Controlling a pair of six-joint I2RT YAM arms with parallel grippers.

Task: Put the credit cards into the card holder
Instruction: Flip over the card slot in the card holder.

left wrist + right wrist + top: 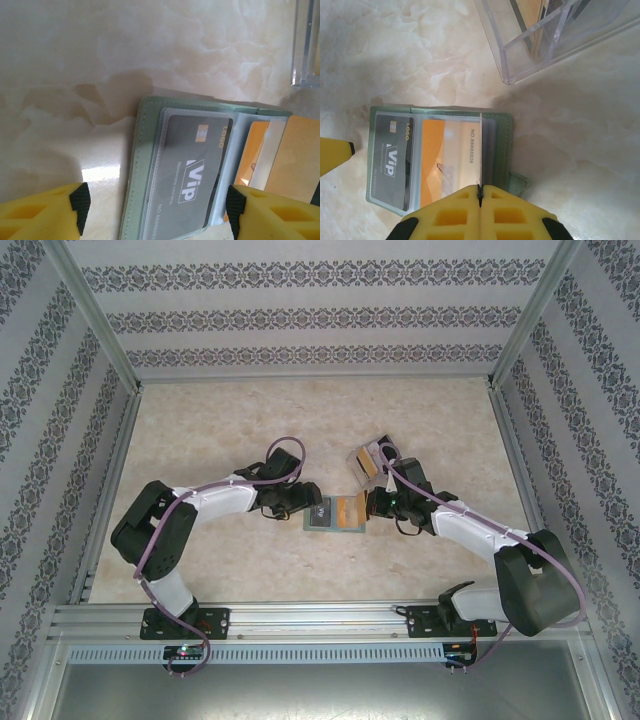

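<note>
The grey-green card holder (333, 528) lies open on the table between both grippers. A black VIP credit card (197, 165) sits in its clear left sleeve, and an orange card (432, 160) shows in the sleeve beside it. My left gripper (155, 207) is open, its yellow fingers (50, 212) on either side of the holder's left half (132, 185) without touching it. My right gripper (480, 189) is shut on an orange-yellow credit card (300, 155). That card stands on edge over the holder's right half (502, 145) and looks like a thin line (480, 150) in the right wrist view.
A clear plastic box (370, 462) with more cards in it stands just behind the holder, close to the right arm (470, 525). Patterned walls enclose the marble table (220, 420) on three sides.
</note>
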